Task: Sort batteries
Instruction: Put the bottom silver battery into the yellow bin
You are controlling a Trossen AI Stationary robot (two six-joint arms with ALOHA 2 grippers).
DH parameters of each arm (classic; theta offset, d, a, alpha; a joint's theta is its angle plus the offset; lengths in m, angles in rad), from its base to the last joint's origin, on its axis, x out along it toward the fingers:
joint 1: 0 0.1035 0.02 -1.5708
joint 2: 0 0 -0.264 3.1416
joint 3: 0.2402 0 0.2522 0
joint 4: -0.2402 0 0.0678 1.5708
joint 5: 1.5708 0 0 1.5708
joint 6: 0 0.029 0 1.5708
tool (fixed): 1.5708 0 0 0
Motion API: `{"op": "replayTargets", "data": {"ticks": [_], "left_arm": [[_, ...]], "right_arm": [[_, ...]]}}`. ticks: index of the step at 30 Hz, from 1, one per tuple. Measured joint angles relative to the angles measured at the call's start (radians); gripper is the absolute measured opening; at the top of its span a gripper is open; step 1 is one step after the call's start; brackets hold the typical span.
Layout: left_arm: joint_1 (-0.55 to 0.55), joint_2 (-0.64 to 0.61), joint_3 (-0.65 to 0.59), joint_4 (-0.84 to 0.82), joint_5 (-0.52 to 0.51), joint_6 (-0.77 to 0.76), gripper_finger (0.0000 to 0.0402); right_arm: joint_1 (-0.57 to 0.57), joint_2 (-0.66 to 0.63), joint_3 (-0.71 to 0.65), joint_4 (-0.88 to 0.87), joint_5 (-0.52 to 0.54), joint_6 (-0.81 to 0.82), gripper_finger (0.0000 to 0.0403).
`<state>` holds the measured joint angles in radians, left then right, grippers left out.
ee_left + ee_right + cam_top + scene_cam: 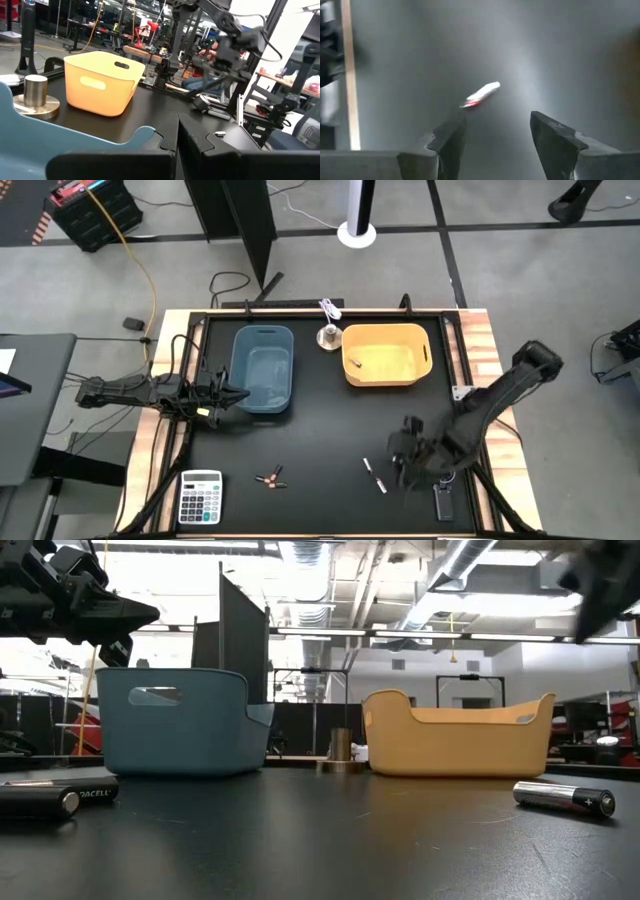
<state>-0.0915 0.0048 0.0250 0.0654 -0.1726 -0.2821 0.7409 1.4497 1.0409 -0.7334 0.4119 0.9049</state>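
The right gripper (403,452) hovered over the black table (320,435), its fingers (451,141) spread with nothing between them. Just ahead of its tips lay a silvery battery (481,95) with a red mark, flat on the mat and apart from both fingers. From above, one slender silvery battery (375,475) lay just beside this gripper, toward the table's near edge, and a black device (443,501) lay close behind it.

The left gripper (236,394) waited at the near rim of the blue bin (263,368), fingers (200,150) pressed together and holding nothing. Beyond its tips across the table stood the yellow bin (388,354), with a small metal weight (328,335) between the two bins.

A cluster of dark batteries (269,478) lay well clear of both grippers, nearer the left one, with a calculator (201,497) beside them at the table's corner. In the low view a dark battery (60,796) lay at one side and a silvery one (563,797) at the other.
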Motion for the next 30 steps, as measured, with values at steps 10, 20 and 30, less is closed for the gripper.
{"op": "replayTargets", "data": {"ticks": [10,20,30], "left_arm": [[0.000,0.000,0.000,0.000,0.000,-0.003,0.0000],[0.000,0.000,0.000,0.003,0.000,-0.003,0.0000],[0.000,0.000,0.000,0.005,0.000,-0.003,0.0000]], "right_arm": [[0.074,0.232,0.000,0.171,-0.028,0.214,0.0237],[0.076,0.285,0.000,0.227,-0.023,0.300,0.0250],[0.076,0.295,0.000,0.254,-0.020,0.333,0.0252]]}}
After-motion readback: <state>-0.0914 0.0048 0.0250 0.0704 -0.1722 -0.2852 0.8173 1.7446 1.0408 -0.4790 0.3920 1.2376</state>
